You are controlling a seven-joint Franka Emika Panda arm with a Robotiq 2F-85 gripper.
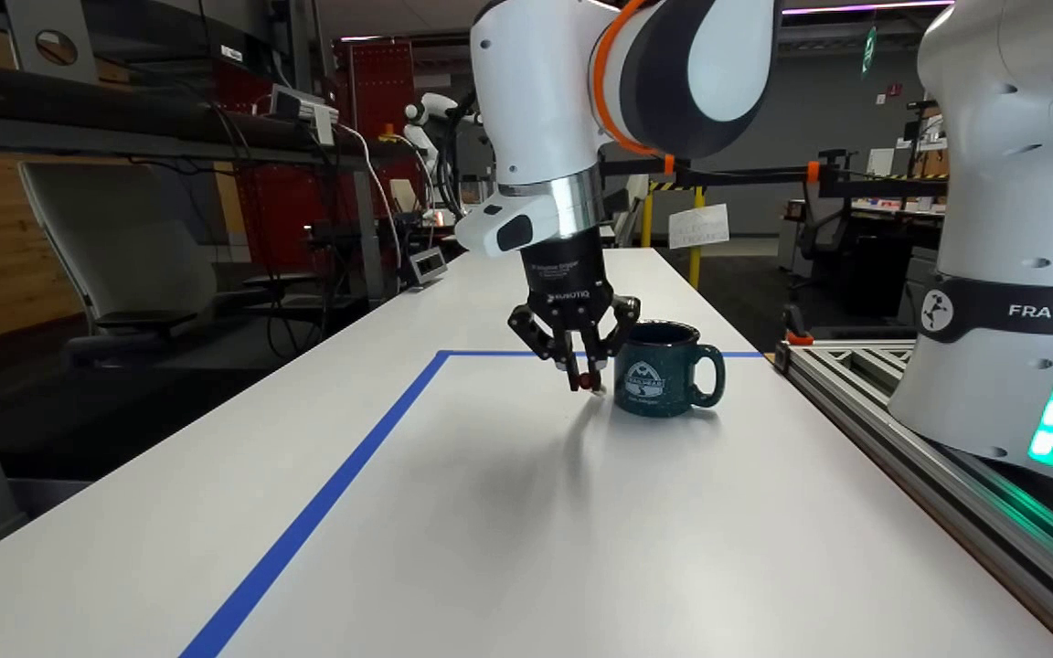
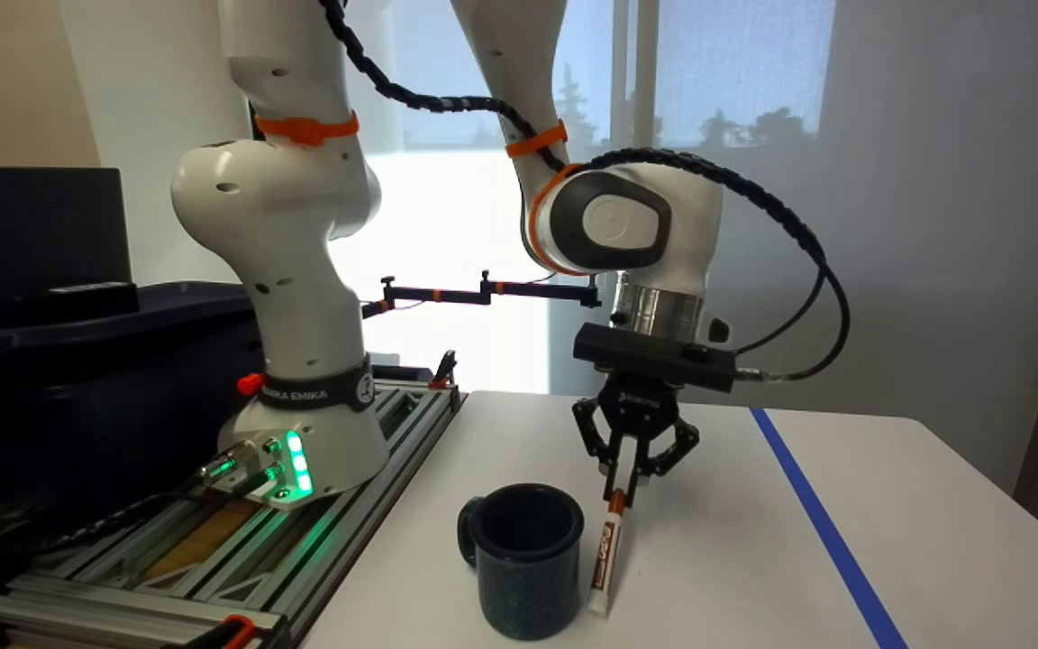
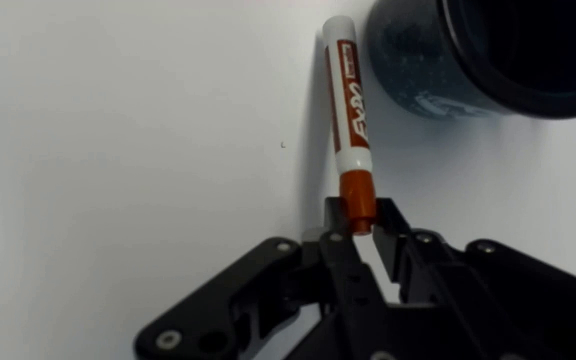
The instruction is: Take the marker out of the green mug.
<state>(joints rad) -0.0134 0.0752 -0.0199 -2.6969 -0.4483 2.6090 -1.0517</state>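
The marker is white with a reddish-brown label and an orange-red cap. It is outside the green mug, alongside it, in an exterior view [image 2: 606,557] and in the wrist view [image 3: 349,100]. My gripper [image 2: 620,498] is shut on the marker's cap, one finger on each side, also in the wrist view [image 3: 359,212]. The marker slants down to its white end, close to the table; I cannot tell whether it touches. The green mug [image 1: 659,382] stands upright beside the gripper, with its handle turned toward the robot base. It also shows in the wrist view [image 3: 413,65].
The white table [image 1: 453,548] carries blue tape lines [image 1: 335,484]. The robot base [image 1: 993,393] stands on a metal rail frame [image 2: 393,505] along one table edge. A small grey device [image 1: 428,265] sits at the opposite edge.
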